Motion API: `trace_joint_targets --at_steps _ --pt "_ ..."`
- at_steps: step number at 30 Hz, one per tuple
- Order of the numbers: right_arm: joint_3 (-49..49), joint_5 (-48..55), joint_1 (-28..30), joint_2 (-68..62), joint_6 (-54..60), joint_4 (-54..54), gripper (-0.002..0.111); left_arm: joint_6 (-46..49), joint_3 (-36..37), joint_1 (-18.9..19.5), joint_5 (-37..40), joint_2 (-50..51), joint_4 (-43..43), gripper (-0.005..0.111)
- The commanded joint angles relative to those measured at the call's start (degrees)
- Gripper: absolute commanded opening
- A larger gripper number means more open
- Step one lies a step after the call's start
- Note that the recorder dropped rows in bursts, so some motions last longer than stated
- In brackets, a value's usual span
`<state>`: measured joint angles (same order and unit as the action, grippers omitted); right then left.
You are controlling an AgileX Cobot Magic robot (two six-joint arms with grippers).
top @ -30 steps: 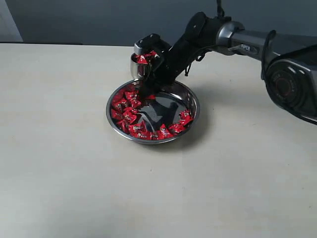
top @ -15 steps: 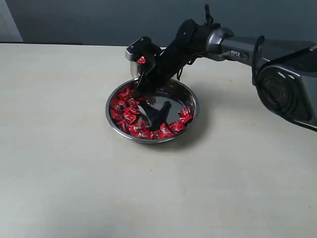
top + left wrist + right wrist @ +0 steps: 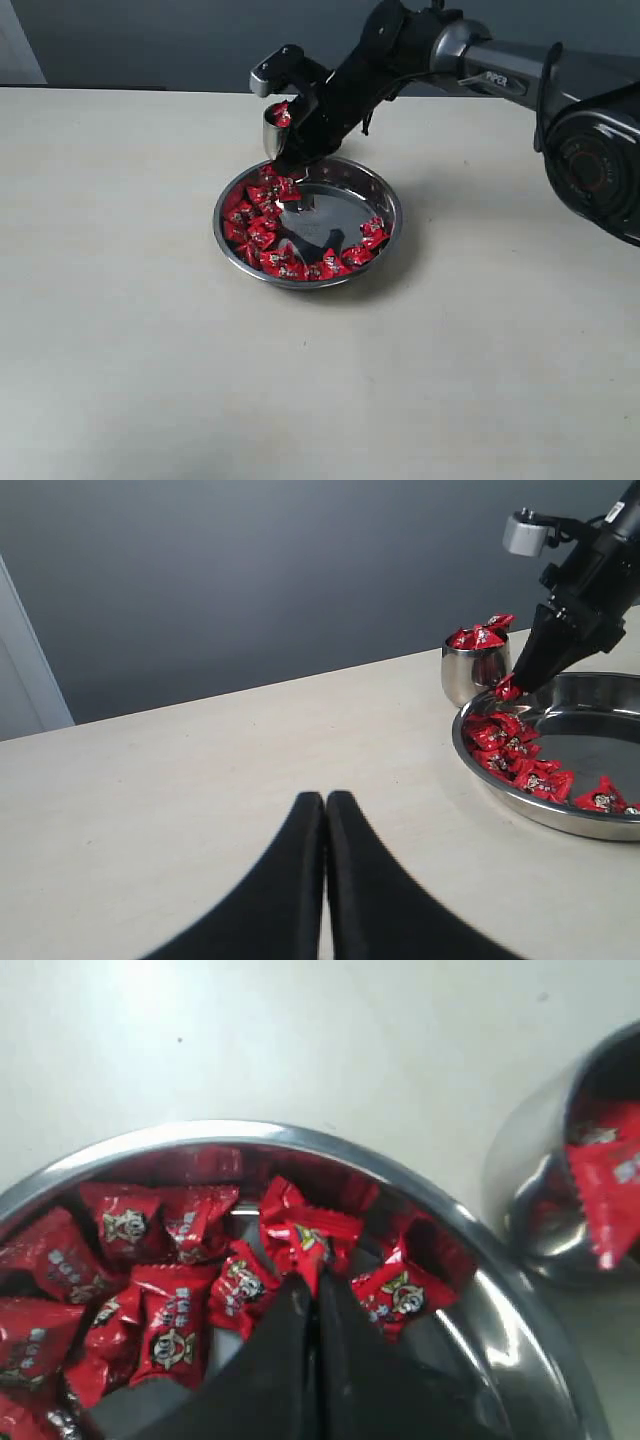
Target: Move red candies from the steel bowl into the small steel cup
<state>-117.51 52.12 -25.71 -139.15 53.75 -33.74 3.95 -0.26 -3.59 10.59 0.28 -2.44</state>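
Observation:
The steel bowl (image 3: 394,212) sits mid-table with red candies (image 3: 262,232) heaped along its left side. Just behind its rim stands the small steel cup (image 3: 272,140), with several candies in it. My right gripper (image 3: 287,172) hangs over the bowl's far-left rim beside the cup, shut on one red candy (image 3: 305,1230) pinched by a wrapper edge, other candies (image 3: 165,1320) below it. The cup (image 3: 545,1195) is off to one side in the right wrist view. My left gripper (image 3: 325,802) is shut on nothing, high over bare table, away from the bowl (image 3: 585,825) and cup (image 3: 476,672).
The beige table (image 3: 130,330) stretches wide around the bowl. A dark grey wall (image 3: 180,40) runs behind the table's far edge. My right arm (image 3: 480,65) reaches in from the right across the back of the bowl.
My right gripper has lifted out of the candy pile and moved back toward the far rim and the cup, with a candy pinched in it. The left arm's motion cannot be judged.

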Motion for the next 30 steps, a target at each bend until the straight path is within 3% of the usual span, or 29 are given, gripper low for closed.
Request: trace_joint_targets --at_steps 1,8,12,17,20,25,30 --pt "-0.2 -1.87 0.71 2.75 0.45 0.16 0.0 -0.11 0.26 0.03 -0.33 -0.28 0.03 0.002" --pt "-0.2 -7.1 1.16 3.55 0.45 0.15 0.0 -0.11 0.26 0.03 -0.33 -0.28 0.03 0.002" --pt "-0.2 -19.51 1.16 3.55 0.51 0.04 0.0 -0.11 0.26 0.03 -0.33 -0.28 0.03 0.002" --pt "-0.2 -19.69 1.16 3.55 3.16 0.15 -0.001 -0.11 0.26 0.03 -0.33 -0.28 0.03 0.002" --pt "-0.2 -16.21 1.27 3.55 3.15 0.15 -0.001 -0.11 0.26 0.03 -0.33 -0.28 0.03 0.002" --pt "-0.2 3.91 2.94 4.97 8.16 3.99 -0.001 -0.11 0.26 0.03 -0.33 -0.28 0.03 0.002" --pt "-0.2 0.54 8.95 6.6 6.37 3.54 -0.001 -0.11 0.26 0.03 -0.18 -0.28 0.03 0.002"
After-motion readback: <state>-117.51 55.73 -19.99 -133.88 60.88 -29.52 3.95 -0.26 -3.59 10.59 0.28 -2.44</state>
